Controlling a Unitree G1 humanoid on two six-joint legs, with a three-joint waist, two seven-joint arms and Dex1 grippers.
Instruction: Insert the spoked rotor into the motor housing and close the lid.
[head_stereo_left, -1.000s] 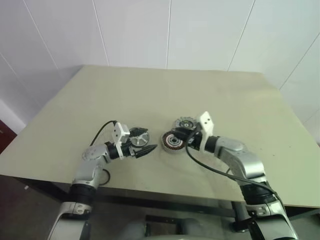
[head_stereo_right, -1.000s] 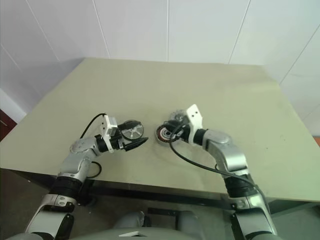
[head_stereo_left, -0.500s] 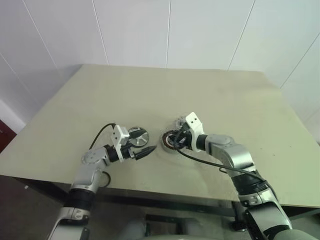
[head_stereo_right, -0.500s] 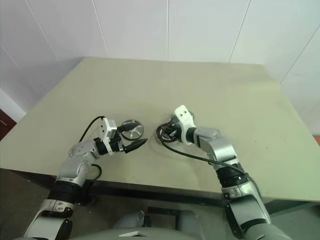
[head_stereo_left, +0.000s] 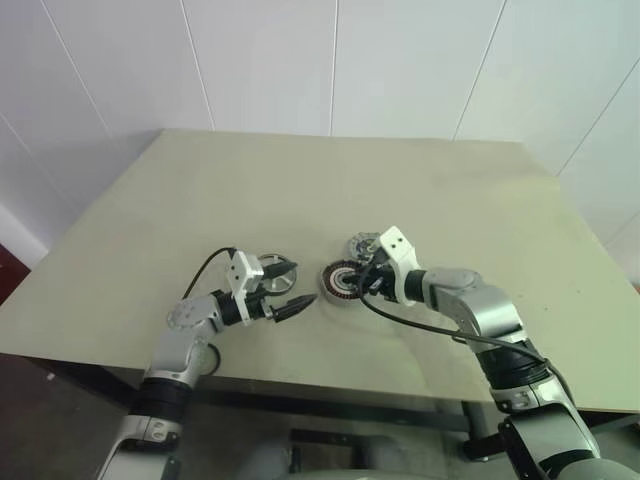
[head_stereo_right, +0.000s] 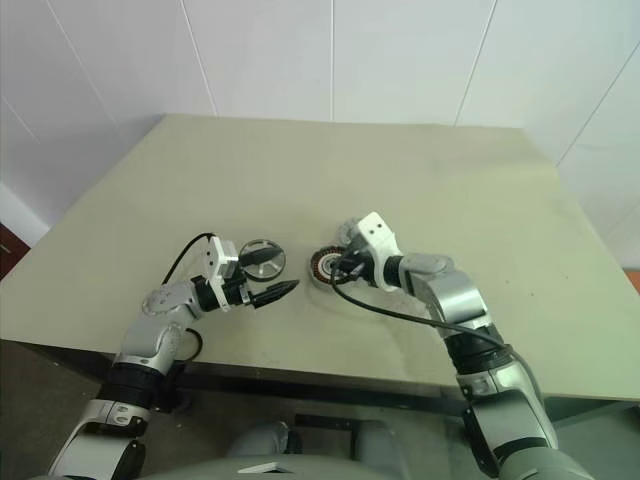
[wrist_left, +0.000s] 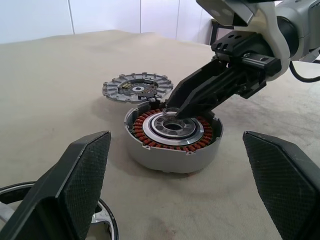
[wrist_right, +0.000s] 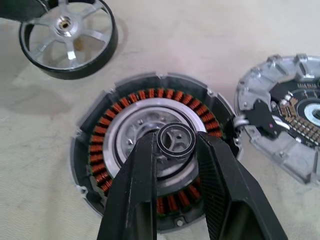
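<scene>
Rotor (wrist_right: 67, 36) lay just beside the open left gripper (head_stereo_left: 283, 290), on the housing's (wrist_right: 150, 170) left. Right gripper (wrist_right: 172, 150) pinched a small ring (wrist_right: 176, 140) over the housing's centre.

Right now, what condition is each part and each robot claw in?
motor housing: flat on the table, open, copper windings showing, no rotor in it.
small ring: pinched over the housing's centre.
right gripper: shut on the small ring.
spoked rotor: lying on the table, apart from the housing.
lid: lying on the table beside the housing, not fitted.
left gripper: open, holding nothing.
</scene>
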